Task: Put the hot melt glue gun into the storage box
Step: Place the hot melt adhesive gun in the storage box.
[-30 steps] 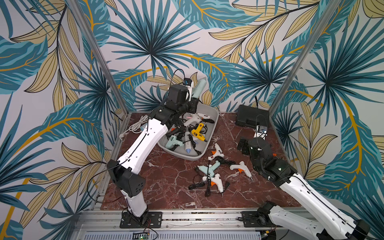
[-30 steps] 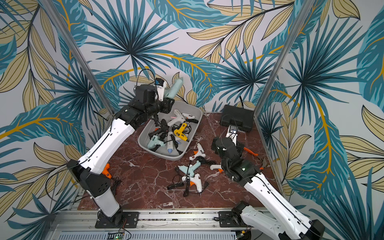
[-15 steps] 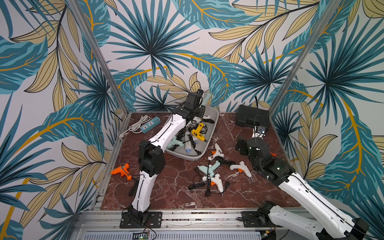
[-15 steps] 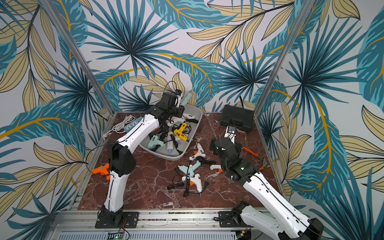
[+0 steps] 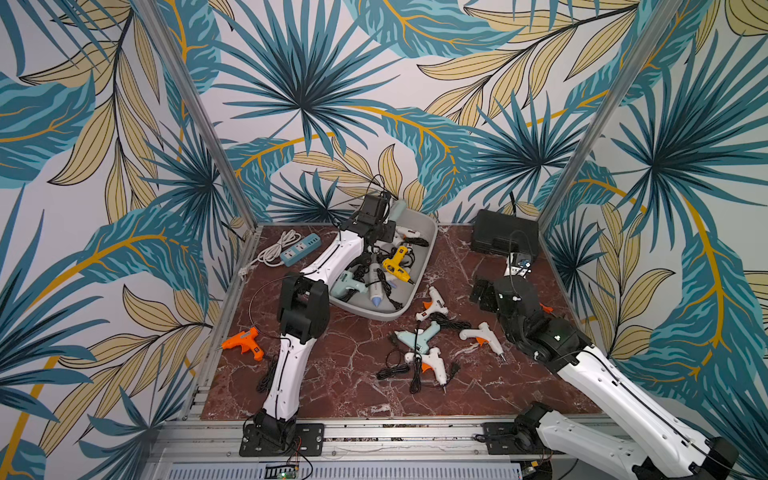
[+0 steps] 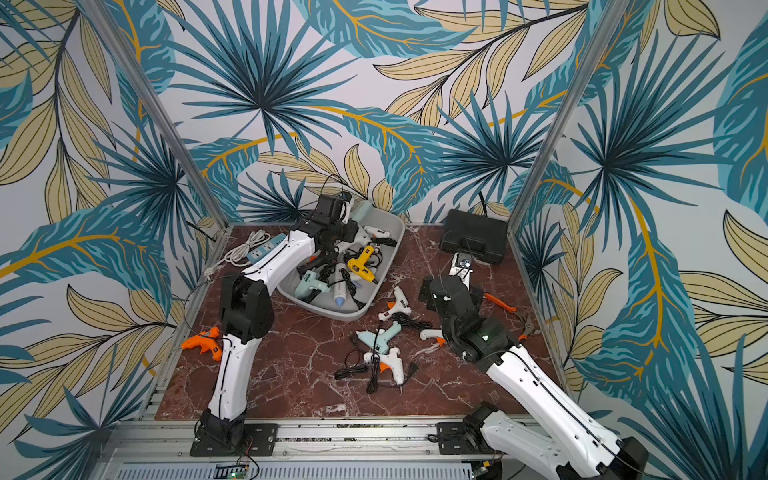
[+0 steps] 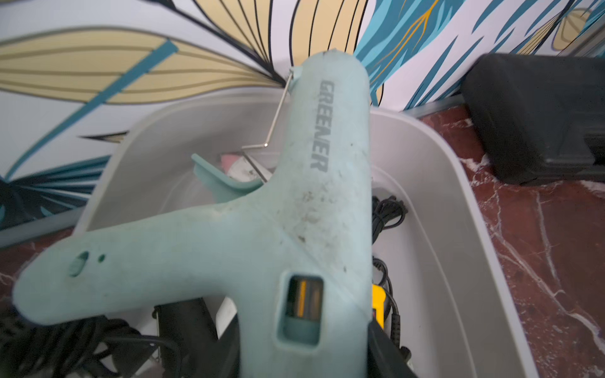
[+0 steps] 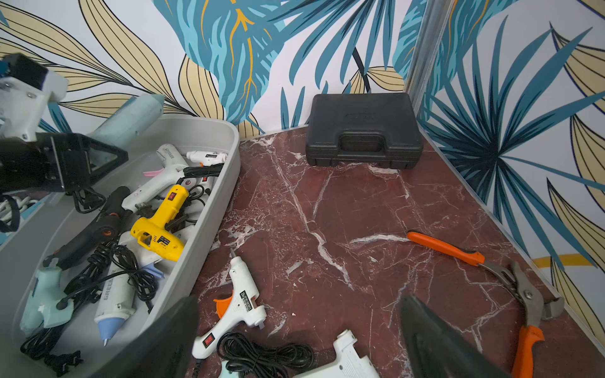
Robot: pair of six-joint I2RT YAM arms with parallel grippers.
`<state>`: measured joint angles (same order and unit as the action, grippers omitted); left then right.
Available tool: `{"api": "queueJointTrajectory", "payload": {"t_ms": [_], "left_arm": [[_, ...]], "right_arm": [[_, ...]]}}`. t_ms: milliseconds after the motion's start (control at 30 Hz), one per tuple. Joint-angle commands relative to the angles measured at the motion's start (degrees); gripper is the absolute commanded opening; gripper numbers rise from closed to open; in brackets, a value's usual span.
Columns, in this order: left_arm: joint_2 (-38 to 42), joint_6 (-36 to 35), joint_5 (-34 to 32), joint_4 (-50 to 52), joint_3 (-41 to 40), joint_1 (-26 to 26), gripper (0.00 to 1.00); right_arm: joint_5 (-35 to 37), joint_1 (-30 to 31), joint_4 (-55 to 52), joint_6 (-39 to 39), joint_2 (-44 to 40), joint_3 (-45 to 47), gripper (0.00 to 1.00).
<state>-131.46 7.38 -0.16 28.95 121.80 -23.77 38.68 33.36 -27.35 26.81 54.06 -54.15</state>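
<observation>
Red marble table [image 5: 353, 399], leaf-papered walls. The left gripper [image 5: 388, 224] is clamped on the mint glue gun [image 7: 294, 229], which it holds tilted over the far end of the storage box [image 5: 424, 266]. The placing step seems in hand; the next move calls for lowering the gun and letting go. The right gripper [image 5: 482, 293] hovers spread and empty. Roughly six boxed guns [image 5: 397, 264] lie inside. Five lie on the table: three white guns [image 5: 434, 301], one mint table gun [image 5: 417, 336] and one orange gun [image 5: 243, 343].

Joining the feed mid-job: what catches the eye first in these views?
The left gripper holds a mint glue gun over the far end of the storage box, already piled with glue guns and cords. Several loose glue guns lie on the marble table beside it.
</observation>
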Motion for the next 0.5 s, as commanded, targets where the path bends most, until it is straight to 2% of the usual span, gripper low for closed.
{"api": "queueJointTrajectory", "payload": {"t_ms": [0, 200, 467], "left_arm": [[0.20, 3.28, 0.54, -2.26, 0.17, 0.59, 0.00], [-3.27, 3.97, 3.06, -0.99, 2.13, -0.26, 0.00], [-10.62, 4.92, 2.85, 6.25, 9.60, -0.75, 0.00]], "right_arm": [[-0.19, -0.08, -1.05, 0.87, -0.20, 0.80, 0.99], [-0.83, -0.08, -1.05, 0.95, 0.67, 0.12, 0.99], [-0.95, -0.06, -1.95, 1.30, 0.97, -0.52, 1.00]]}}
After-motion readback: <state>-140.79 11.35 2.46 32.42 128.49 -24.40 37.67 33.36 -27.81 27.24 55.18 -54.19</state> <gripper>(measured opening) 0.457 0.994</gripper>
